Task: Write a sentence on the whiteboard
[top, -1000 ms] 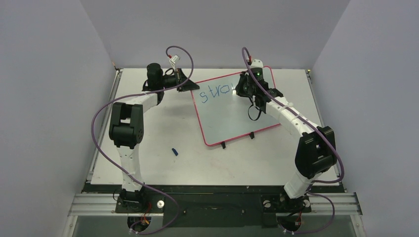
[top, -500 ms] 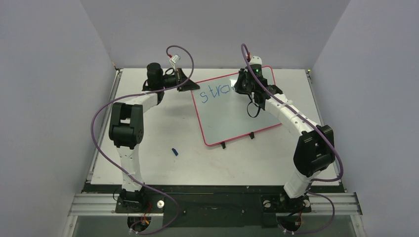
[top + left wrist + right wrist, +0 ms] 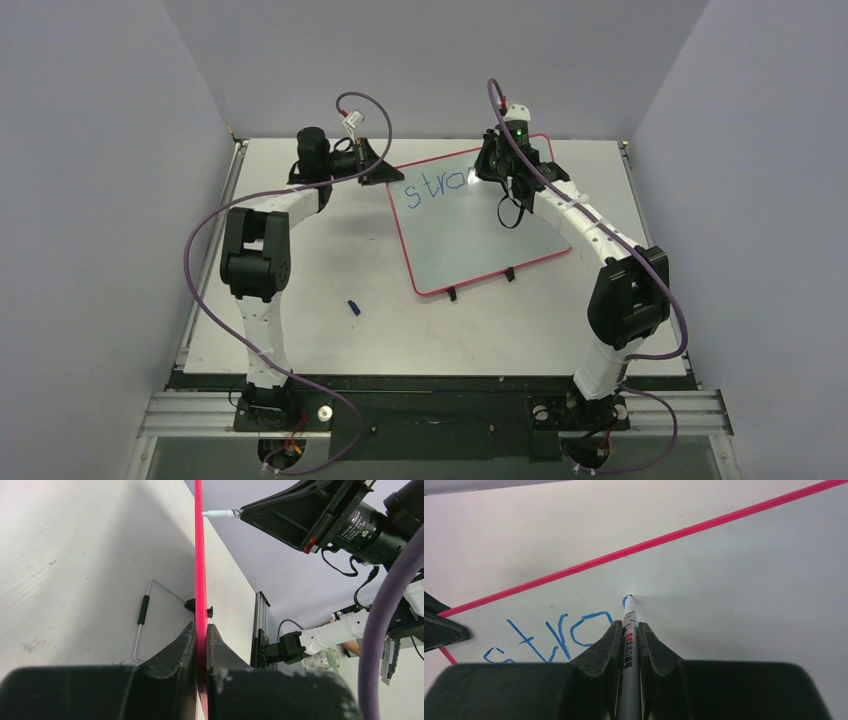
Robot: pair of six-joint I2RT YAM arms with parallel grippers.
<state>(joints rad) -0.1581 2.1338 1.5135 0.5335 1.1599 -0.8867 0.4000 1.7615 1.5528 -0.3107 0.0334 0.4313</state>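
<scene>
The whiteboard (image 3: 470,230) with a red-pink rim lies tilted at the back middle of the table. Blue letters "stro" (image 3: 432,187) of the sentence stand along its far edge; they also show in the right wrist view (image 3: 549,637). My left gripper (image 3: 378,172) is shut on the board's red rim (image 3: 200,580) at its far left corner. My right gripper (image 3: 497,165) is shut on a white marker (image 3: 628,645), whose tip touches the whiteboard (image 3: 734,590) just right of the "o", at a short fresh blue stroke.
A small blue marker cap (image 3: 353,307) lies on the table (image 3: 330,260) in front of the board's left side. Black clips (image 3: 452,294) and a wire stand (image 3: 142,625) hang at the board's edges. Grey walls close in on three sides.
My right gripper has moved with the marker toward the board's far edge, and the "o" now shows in full. The left arm and the board have not moved.
</scene>
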